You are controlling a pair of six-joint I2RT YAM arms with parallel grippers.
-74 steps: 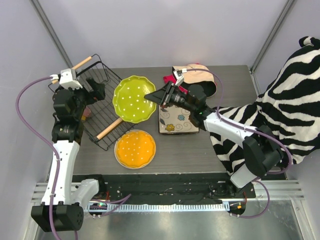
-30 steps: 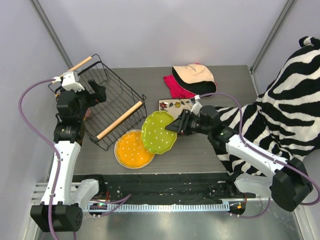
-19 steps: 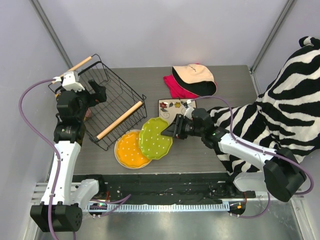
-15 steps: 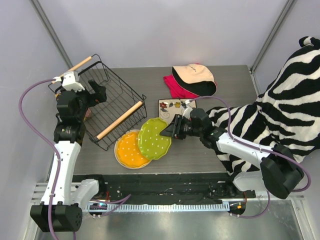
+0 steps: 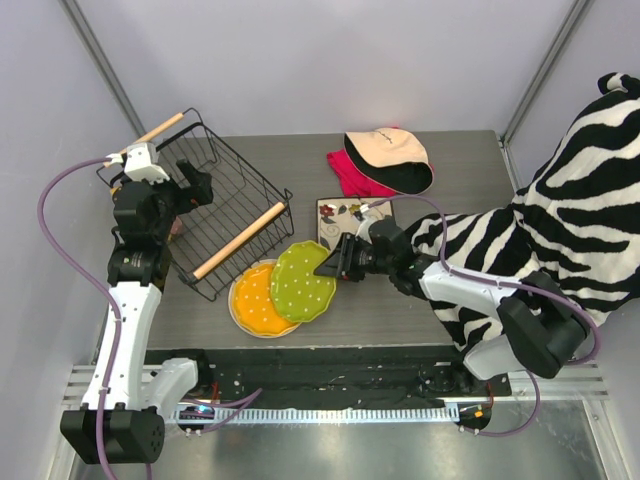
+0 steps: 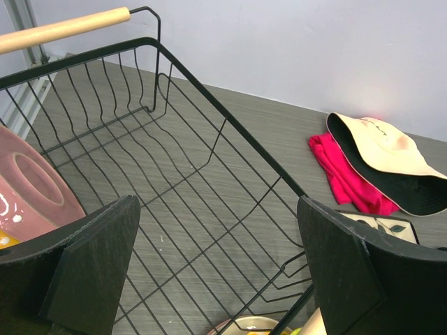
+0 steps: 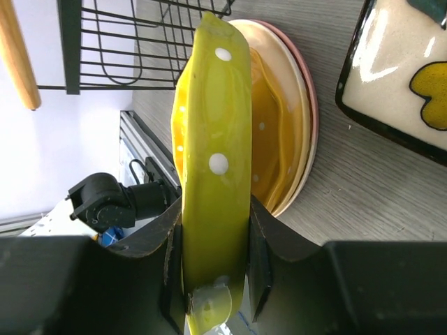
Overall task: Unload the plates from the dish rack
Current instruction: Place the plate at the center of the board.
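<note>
Green dotted plate (image 5: 298,282) sank over orange plate (image 5: 250,300), right pincer (image 5: 328,271) clamping, left pincer (image 5: 193,182) apart.

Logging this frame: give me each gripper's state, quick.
Left gripper: open, holding nothing.
Right gripper: shut on the green plate.

The grey table (image 5: 470,170) bears the dish rack (image 5: 207,215), a plate stack (image 5: 250,300), a square plate (image 5: 345,212) and red cloth (image 5: 350,172).
</note>
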